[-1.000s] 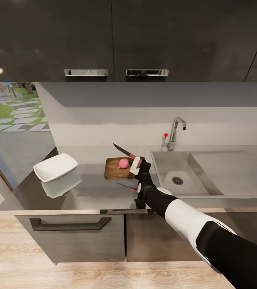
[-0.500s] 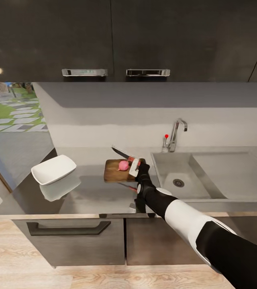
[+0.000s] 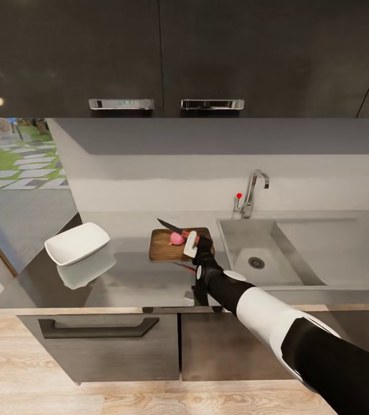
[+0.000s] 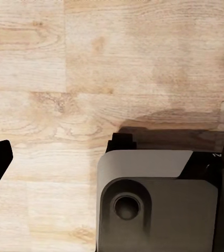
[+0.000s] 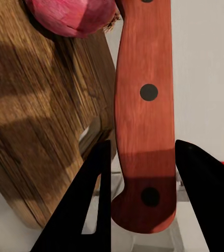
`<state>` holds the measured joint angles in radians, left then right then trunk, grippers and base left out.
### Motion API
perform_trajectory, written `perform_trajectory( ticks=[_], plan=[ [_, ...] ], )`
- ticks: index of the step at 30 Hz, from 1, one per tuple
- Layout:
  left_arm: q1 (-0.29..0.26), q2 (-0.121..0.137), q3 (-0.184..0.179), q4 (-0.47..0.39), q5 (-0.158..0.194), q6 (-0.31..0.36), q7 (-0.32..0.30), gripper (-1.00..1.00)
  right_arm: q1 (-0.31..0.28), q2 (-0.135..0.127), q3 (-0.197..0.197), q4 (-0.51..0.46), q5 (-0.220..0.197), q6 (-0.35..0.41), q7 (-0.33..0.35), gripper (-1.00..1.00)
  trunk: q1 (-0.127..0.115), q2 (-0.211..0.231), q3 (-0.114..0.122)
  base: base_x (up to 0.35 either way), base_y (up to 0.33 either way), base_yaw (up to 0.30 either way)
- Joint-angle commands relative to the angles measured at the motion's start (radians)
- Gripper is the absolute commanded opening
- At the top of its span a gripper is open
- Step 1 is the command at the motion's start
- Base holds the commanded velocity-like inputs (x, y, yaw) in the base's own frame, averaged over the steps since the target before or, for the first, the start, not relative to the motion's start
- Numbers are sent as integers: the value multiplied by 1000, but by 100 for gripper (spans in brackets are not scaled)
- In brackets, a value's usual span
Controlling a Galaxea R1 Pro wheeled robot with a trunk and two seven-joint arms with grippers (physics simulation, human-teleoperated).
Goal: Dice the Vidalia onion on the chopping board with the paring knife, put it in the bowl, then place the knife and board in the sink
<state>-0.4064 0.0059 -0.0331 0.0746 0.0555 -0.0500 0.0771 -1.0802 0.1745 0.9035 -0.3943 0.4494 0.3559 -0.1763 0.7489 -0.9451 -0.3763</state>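
Gripping the paring knife (image 3: 172, 227) by its red-orange handle, the right pincer (image 3: 195, 240) hangs over the chopping board (image 3: 164, 246), its two dark fingers (image 5: 93, 199) pressed against the handle's narrow edges, as the right wrist view makes plain. The dark blade points away over the board's far edge, above the Vidalia onion (image 3: 177, 238), which sits pink and whole on the board toward its sink-side end. The board lies on the surface (image 3: 121, 276) just beside the sink's (image 3: 277, 230) left edge; the white bowl (image 3: 76, 243) rests well apart, toward the surface's left edge.

The onion is round and smooth-skinned, so it will likely roll or skid under a glancing blade; a straight downward cut through its middle seems safest. The knife is light, stiff and sharp, best held far back on the handle as now. The wooden board is rigid and heavier, with a handle hole that suits lifting later.

The left pincer's state I cannot tell; its camera faces the wooden floor (image 4: 64, 79).
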Motion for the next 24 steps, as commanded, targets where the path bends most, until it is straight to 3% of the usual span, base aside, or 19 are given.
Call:
perform_trajectory(
  ticks=[1,8,16,24],
  plan=[
    [-2,0,-4,4,6,-5,1,100,-1,0,6,0,4,8,0,-100,0,-1,-1,0,0,0],
    [-2,-1,-4,4,6,-5,1,100,-1,0,5,0,5,7,1,-100,0,-1,-1,0,0,0],
    [0,3,-1,0,6,-41,1,100,-13,0,5,-32,-25,-14,22,-100,0,-1,-1,0,0,0],
    [0,7,-1,4,7,-86,3,100,-12,0,3,-46,-23,-55,-15,-100,0,-1,-1,14,-16,0]
  ],
)
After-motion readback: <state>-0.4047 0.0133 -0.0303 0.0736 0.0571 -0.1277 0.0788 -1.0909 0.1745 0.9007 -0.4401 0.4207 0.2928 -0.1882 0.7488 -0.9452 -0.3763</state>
